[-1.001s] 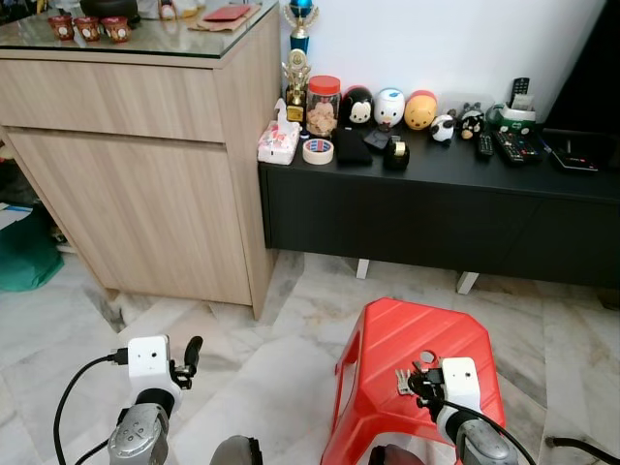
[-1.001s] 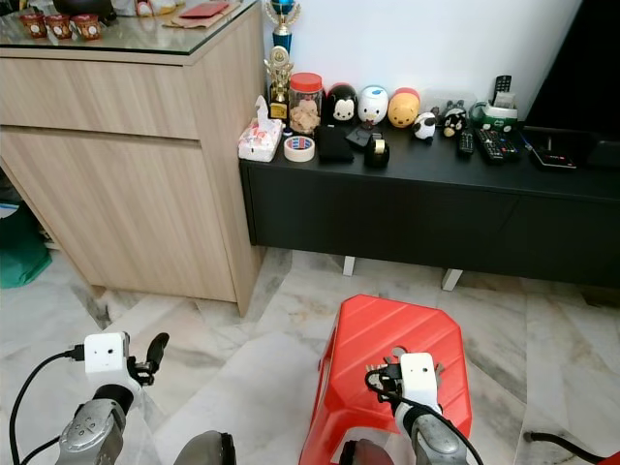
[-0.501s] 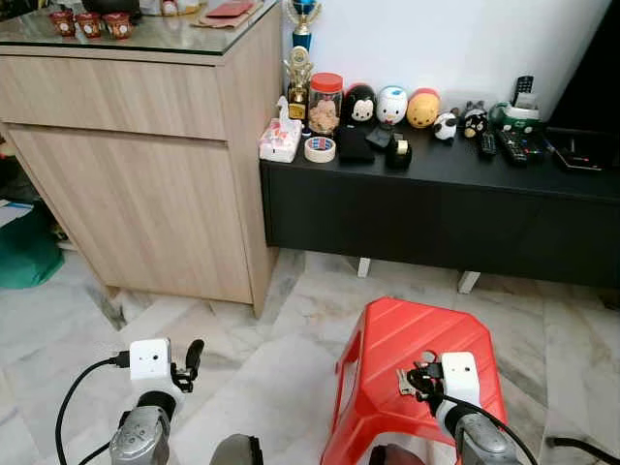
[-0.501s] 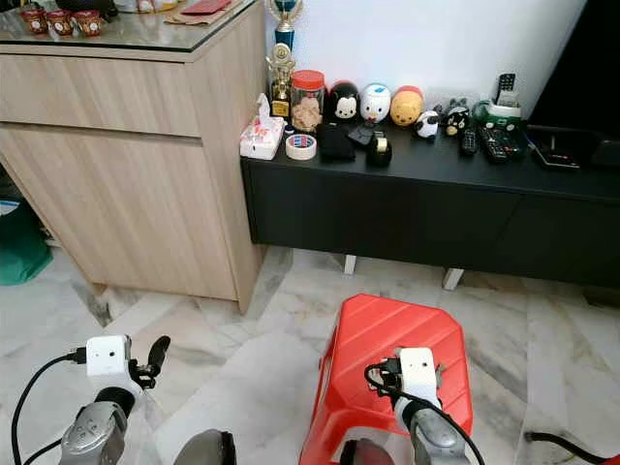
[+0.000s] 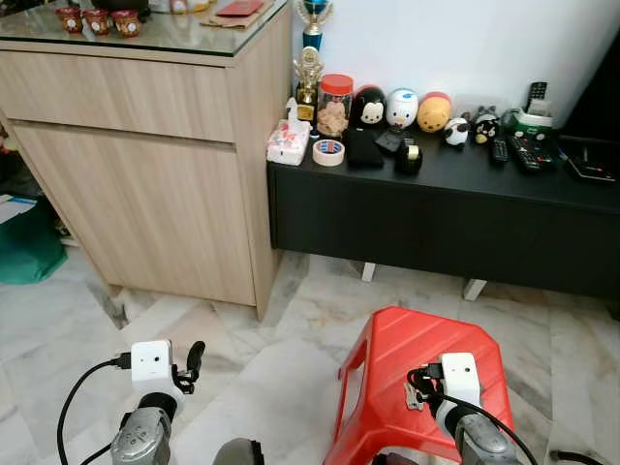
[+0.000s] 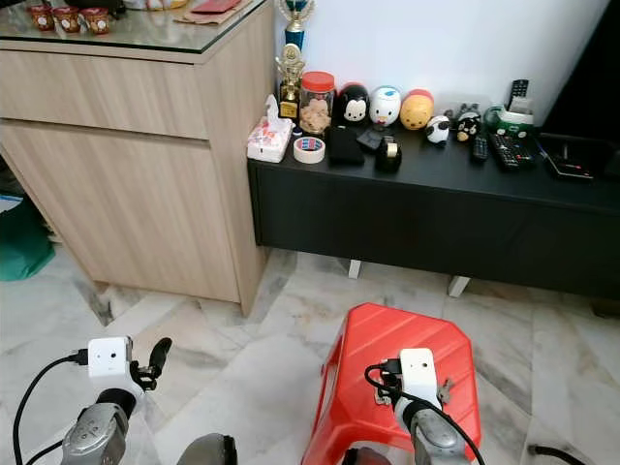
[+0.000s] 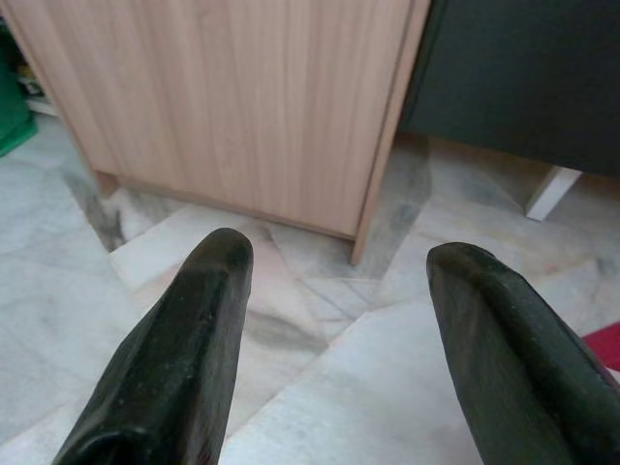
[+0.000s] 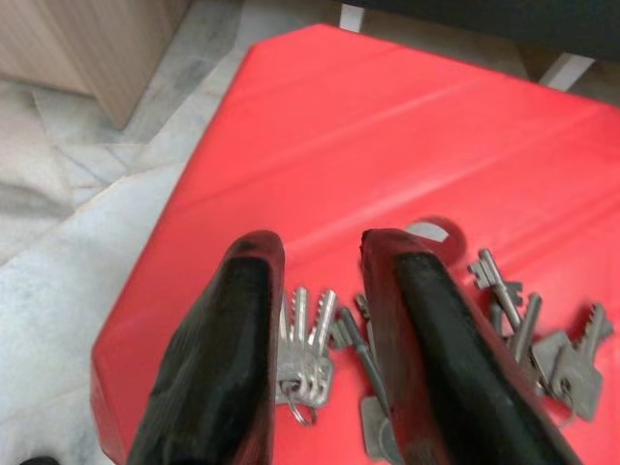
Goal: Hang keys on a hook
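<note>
The keys (image 8: 308,358) lie in a loose spread on the top of the red stool (image 5: 407,334), toward its near edge. The right end effector (image 8: 320,320) is low over them with its fingers (image 8: 228,339) a little apart, straddling one small bunch; nothing looks clamped between them.

More keys lie just beside the other finger, so a close from here may pinch only a single blade, or nudge the bunch sideways toward the stool's edge and off onto the marble floor (image 5: 262,358). A grip on one blade instead of the ring would likely leave the rest dangling and swinging, awkward to hang.

No hook can be made out anywhere.

The left end effector (image 7: 334,291) hangs wide open and empty over the floor near the wooden cabinet (image 5: 145,165).
</note>
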